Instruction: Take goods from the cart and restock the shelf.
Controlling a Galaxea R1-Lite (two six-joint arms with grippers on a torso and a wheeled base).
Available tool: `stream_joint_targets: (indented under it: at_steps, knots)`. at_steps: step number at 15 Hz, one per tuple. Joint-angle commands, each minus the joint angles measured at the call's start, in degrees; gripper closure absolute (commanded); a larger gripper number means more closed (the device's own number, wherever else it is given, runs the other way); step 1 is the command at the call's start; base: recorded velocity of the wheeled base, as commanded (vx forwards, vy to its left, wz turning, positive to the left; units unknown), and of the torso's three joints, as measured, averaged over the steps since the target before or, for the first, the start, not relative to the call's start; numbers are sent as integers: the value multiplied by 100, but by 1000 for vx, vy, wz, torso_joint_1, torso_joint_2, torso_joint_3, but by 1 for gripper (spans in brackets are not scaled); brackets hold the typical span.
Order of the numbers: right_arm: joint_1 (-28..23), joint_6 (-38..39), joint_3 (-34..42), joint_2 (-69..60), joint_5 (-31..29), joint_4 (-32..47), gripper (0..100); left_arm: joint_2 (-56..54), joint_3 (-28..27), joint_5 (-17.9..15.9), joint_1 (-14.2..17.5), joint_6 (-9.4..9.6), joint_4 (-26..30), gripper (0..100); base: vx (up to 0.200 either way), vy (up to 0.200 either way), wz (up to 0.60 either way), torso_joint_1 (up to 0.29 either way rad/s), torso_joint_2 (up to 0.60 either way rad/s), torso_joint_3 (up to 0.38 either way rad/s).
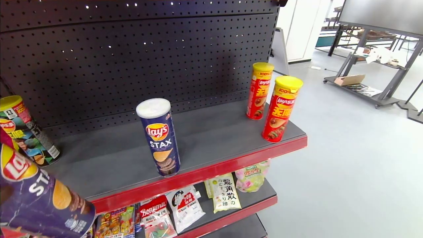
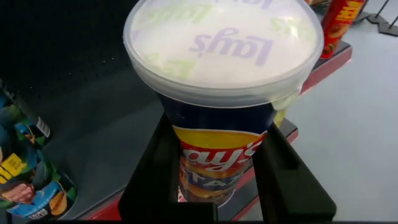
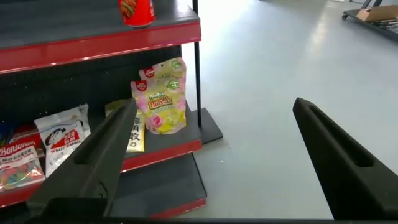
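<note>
A blue Stax can (image 2: 221,56) with a white lid stands between the fingers of my left gripper (image 2: 219,146), which is shut on its body. The same can (image 1: 43,201) shows large at the head view's lower left, tilted, in front of the shelf's (image 1: 214,132) red front edge. A second blue can (image 1: 158,137) stands upright near the middle of the shelf's front edge. Two red cans (image 1: 259,91) (image 1: 282,109) stand at the shelf's right end. My right gripper (image 3: 214,106) hangs open and holds nothing, low beside the lower shelves.
A multicoloured can (image 1: 24,132) stands at the shelf's left. The black pegboard (image 1: 132,49) backs the shelf. Snack bags (image 1: 185,206) (image 3: 158,96) lie on the lower shelf. Bare grey floor spreads to the right, with a metal rack (image 1: 363,82) far back.
</note>
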Motion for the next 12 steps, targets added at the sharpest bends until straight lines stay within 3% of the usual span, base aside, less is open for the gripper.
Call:
stream_joint_targets:
  at_steps: [1,3,4,5,7,8,12]
  knots:
    - [0,0,0,7,1,2,0,1713,-717,330,25,4,-249,100,0,0,0,0,0,0]
    - [0,0,0,7,1,2,0,2003,-796,401,42,4,-372,100,0,0,0,0,0,0]
    - [0,0,0,7,1,2,0,3049,-945,488,165,13,-987,100,0,0,0,0,0,0]
    - [0,9,0,7,1,2,0,3401,-963,427,165,65,-1251,100,0,0,0,0,0,0]
    - [0,0,0,7,1,2,0,4086,-1121,198,165,461,-1796,100,0,0,0,0,0,0]
    - [0,0,0,7,1,2,0,4341,-1262,146,165,557,-1884,100,0,0,0,0,0,0]
    - [0,0,0,7,1,2,0,5220,-2009,-232,113,654,-1884,100,0,0,0,0,0,0]
